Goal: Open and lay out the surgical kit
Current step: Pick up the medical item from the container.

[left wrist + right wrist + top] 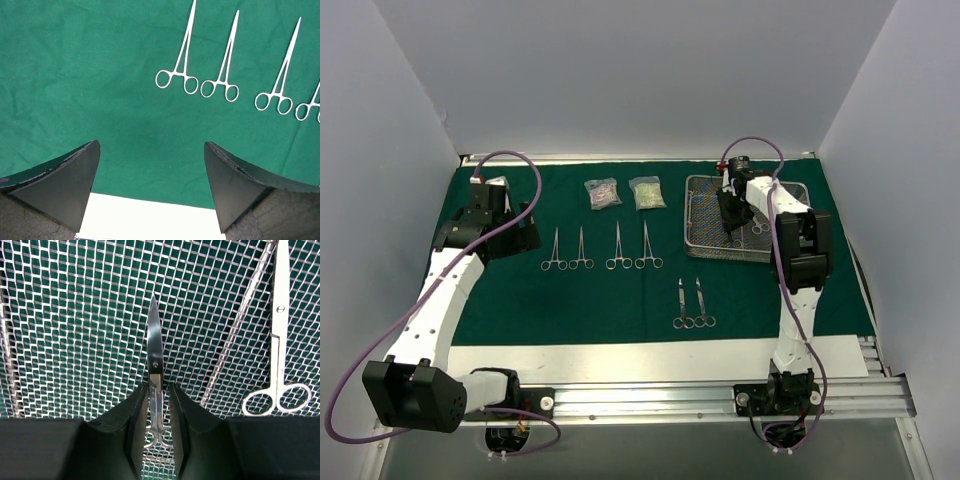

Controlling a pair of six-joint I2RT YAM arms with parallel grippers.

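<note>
The dark green cloth (pixel 500 300) lies spread open. On it lie four forceps (pixel 600 248) in a row, two more instruments (pixel 691 304) nearer the front, and two clear packets (pixel 624 192) at the back. The wire-mesh tray (pixel 700 215) stands at the back right. My right gripper (pixel 730 225) is down in the tray (pixel 60 315), its jaws closed around the shanks of a pair of scissors (pixel 154 340) whose blade points ahead of my fingertips (pixel 141 390). A second pair of scissors (pixel 278 340) lies in the tray to the right. My left gripper (pixel 152 165) is open and empty over bare cloth, left of the forceps (pixel 177 65).
White table surface (pixel 620 358) shows past the cloth's front edge, also in the left wrist view (pixel 150 217). A metal rail (pixel 720 395) runs along the near edge by the arm bases. White walls close in the left, back and right sides.
</note>
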